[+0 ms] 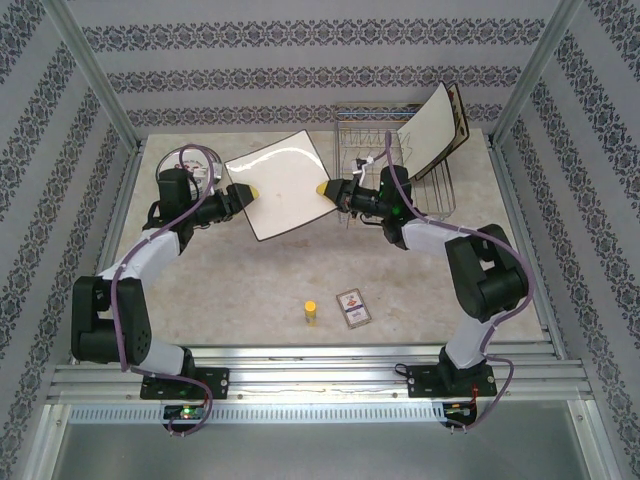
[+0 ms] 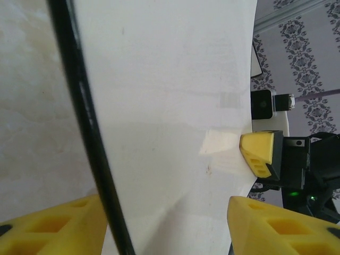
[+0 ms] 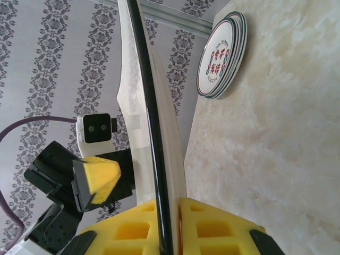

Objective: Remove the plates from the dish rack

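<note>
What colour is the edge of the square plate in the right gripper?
Black, a thin line around the plate; the right wrist view shows it best.

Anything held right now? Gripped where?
Square plate: right gripper is clamped on its rim. Left gripper straddles the opposite edge, jaws not yet shut.

— Centre of frame?
— A square cream plate [image 1: 275, 185], dark-edged, raised roughly level.
— And behind?
— A second square plate [image 1: 432, 128] leans in the chrome dish rack [image 1: 437, 190]; round plates [image 3: 223, 56] lie stacked apart.
</note>
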`<state>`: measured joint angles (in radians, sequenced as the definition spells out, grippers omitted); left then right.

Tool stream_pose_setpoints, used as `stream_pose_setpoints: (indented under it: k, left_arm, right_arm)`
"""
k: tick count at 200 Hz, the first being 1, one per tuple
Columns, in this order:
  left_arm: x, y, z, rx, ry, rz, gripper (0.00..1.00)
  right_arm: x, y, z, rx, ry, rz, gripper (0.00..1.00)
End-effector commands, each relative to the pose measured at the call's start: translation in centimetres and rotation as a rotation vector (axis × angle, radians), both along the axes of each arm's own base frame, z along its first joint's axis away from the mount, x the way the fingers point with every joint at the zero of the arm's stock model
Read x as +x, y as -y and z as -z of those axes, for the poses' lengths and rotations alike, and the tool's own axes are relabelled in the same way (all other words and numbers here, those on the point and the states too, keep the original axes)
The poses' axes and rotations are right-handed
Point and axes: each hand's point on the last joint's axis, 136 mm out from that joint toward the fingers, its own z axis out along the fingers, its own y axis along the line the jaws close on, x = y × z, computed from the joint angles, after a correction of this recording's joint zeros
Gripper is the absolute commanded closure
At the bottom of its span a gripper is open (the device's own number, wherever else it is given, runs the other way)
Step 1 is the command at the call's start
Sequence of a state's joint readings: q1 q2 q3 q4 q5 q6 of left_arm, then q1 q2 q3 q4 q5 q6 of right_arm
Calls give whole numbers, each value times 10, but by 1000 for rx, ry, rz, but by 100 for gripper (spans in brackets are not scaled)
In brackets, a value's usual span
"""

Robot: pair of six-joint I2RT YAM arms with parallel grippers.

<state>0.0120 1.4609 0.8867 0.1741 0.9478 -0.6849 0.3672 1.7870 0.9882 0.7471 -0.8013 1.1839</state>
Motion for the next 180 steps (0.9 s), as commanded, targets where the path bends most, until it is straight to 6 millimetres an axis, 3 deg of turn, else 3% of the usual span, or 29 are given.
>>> stream_pose_setpoints:
  k: [1,19,62,149,180]
  left_arm:
    - [1,8,-13,-21,62,33,48]
    - [1,7,-13,-13,59,31,58]
    - [3,7,-18,-22,64,29,71]
    - [4,8,-25,-36,77,26,84]
    - [3,8,-26,-46,80,27,100]
  right_arm:
    - [3,-9,-76,115,239,-22,100]
    - [3,-13,-79,118,241,-32,100]
    - [2,-19,-80,123,239,-47,100]
    - [-3,-35,-79,133,231,-93,100]
    - [-3,-38,-75,131,223,-102,100]
